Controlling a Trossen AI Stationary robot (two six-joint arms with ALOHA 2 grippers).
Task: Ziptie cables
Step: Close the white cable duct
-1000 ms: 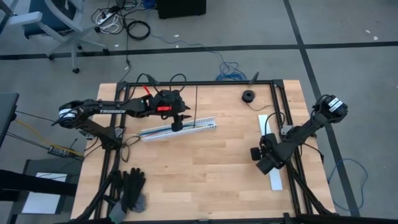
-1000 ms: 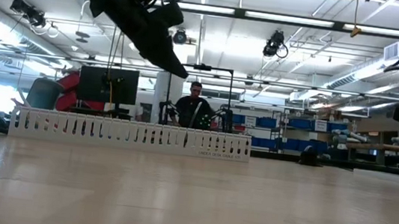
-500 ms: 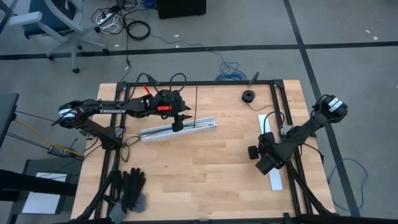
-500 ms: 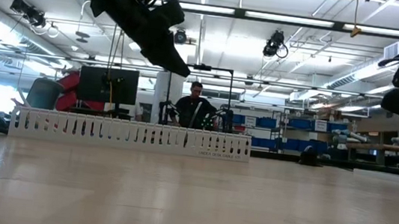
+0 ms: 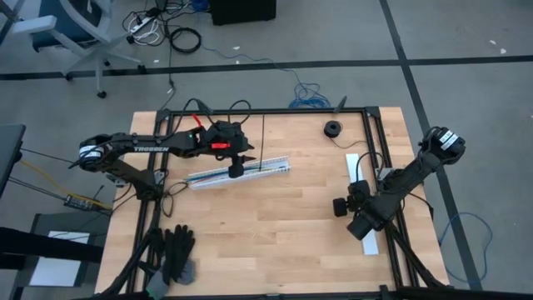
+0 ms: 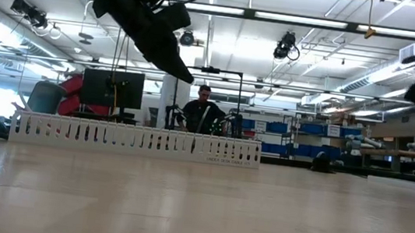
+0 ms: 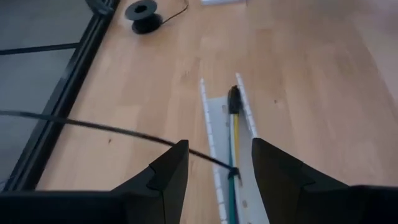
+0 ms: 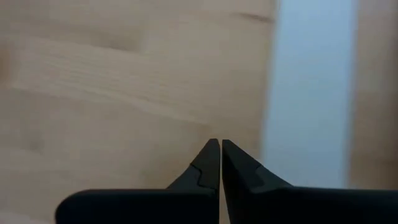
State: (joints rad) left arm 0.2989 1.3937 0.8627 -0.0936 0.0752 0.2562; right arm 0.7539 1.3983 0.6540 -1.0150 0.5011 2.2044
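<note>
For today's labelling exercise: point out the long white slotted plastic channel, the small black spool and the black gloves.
long white slotted plastic channel [image 5: 237, 173], high view, middle.
small black spool [image 5: 333, 128], high view, centre.
black gloves [image 5: 176, 247], high view, palm area.

Left arm [image 5: 150, 148]: dark, slender links; white lettering on the forearm segment; a red patch on the wrist housing beside the left tool [image 5: 236, 169]; thin black cords looping off the housing. Fingers [image 7: 163, 180] matte black, broad, angular. Right arm [image 5: 412, 175]: dark throughout, a white-marked round joint at its base. Right tool [image 8: 216, 163]: black fingers tapering to fine points, each with a stepped notch.
</note>
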